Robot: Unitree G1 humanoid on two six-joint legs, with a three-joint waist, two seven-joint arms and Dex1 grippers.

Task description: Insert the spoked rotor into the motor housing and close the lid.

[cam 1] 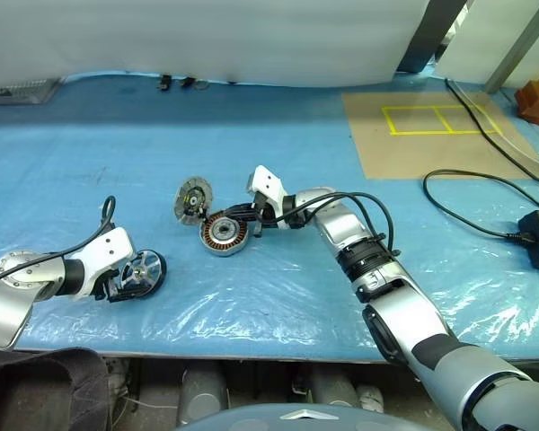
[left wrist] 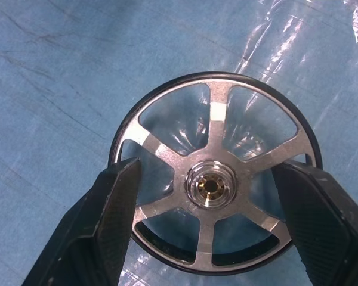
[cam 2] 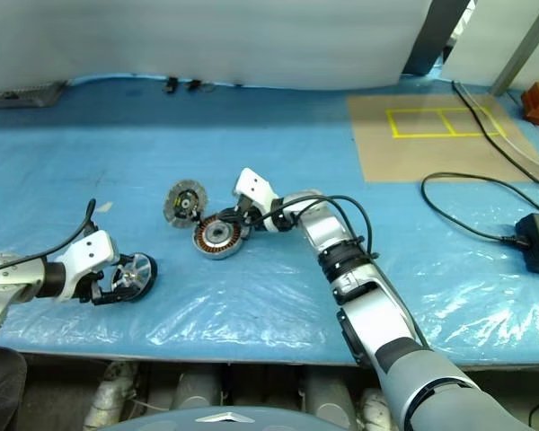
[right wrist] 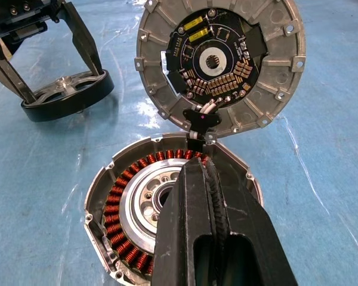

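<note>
On the blue sheeted table (cam 1: 278,296), in the head views, your left gripper (cam 1: 133,280) lay low with the spoked rotor (cam 1: 147,271) right at its fingertips, while the motor housing (cam 1: 225,234) sat well off toward the other arm, under the tip of your right gripper (cam 1: 244,222). The right forearm reached across in front of you, pointing leftward and slightly down; the left wrist was angled down at the sheet. The lid (cam 1: 193,197), carrying its circuit board, stood tilted open just beyond the housing. In the left wrist view, the two fingers (left wrist: 101,214) were spread to either side of the rotor (left wrist: 215,179), which was tilted with its face toward the camera; I could not tell whether the pads touched its rim. To do this pickup well, I judge you needed to square the pads across the rim's widest line and close evenly, so the disc would lift steadily instead of tipping. In the right wrist view, the right fingers (right wrist: 218,238) were pressed together with nothing between them, their tip over the far rim of the housing (right wrist: 167,208), by the lid's cable. That looked like a steadying press, and you would have to clear the housing before bringing the rotor over.
</note>
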